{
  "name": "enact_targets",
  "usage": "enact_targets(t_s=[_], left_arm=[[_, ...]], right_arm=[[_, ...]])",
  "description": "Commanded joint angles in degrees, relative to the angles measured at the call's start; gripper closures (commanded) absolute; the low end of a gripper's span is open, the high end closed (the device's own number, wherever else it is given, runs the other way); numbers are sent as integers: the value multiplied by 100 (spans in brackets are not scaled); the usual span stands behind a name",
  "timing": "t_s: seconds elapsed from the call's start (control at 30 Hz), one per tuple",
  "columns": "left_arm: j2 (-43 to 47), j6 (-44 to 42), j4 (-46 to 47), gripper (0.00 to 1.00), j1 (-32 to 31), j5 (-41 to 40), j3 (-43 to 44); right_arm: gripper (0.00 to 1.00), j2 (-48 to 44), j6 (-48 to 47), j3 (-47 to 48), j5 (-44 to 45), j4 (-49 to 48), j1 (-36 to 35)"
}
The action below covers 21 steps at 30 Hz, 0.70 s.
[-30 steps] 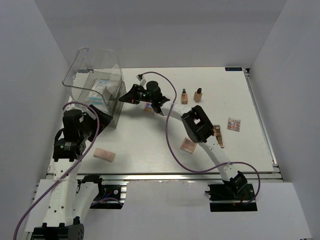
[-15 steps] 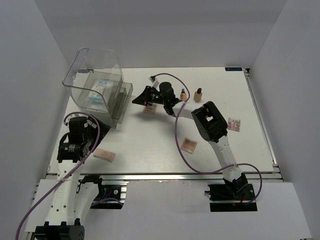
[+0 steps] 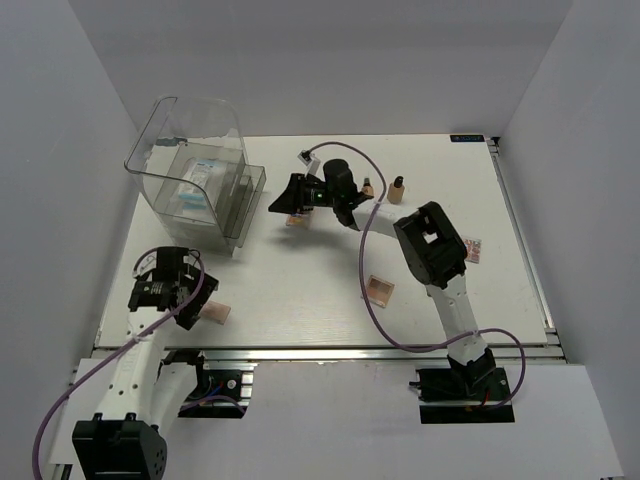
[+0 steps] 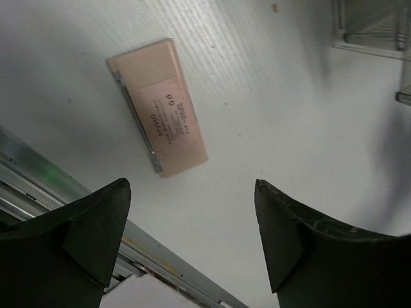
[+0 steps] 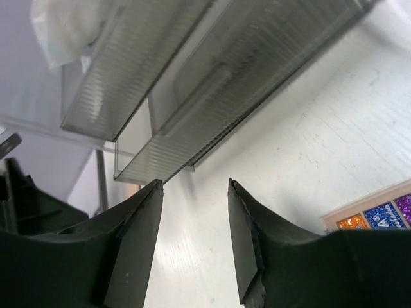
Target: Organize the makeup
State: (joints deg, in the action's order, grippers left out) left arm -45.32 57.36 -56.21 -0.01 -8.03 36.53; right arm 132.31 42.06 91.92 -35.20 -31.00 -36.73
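- L pincer [image 4: 191, 192] was spread wide, empty; peach palette [image 4: 157, 106] lay flat on counter [image 4: 270, 96] just ahead, nr front edge.
- White-blue packet [image 3: 197, 183] sat inside clear bin [image 3: 150, 135].
- R pincer [image 5: 192, 186] was parted, empty, w/ glitter eyeshadow palette [image 5: 379, 215] just beside.

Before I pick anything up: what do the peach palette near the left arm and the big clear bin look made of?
The peach palette looks like matte plastic, possibly card: flat, dull surface, printed label, darker strip along one long edge. The clear bin looks like rigid glossy plastic: the white-blue packet shows through its walls, which catch highlights.
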Motion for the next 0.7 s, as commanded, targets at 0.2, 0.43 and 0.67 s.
enact_targets(t_s=[0.2, 0.43, 0.67], left_arm=[[-662, 241, 355, 15, -8, -427, -287], [-988, -382, 979, 20, -16, 178, -24], [-111, -788, 1822, 37, -8, 1030, -559]], right_arm=[[48, -1426, -2166, -604, -321, 780, 61], [47, -2297, -3308, -799, 1231, 2280, 482], [31, -2026, -3906, 220, 4213, 4286, 1017]])
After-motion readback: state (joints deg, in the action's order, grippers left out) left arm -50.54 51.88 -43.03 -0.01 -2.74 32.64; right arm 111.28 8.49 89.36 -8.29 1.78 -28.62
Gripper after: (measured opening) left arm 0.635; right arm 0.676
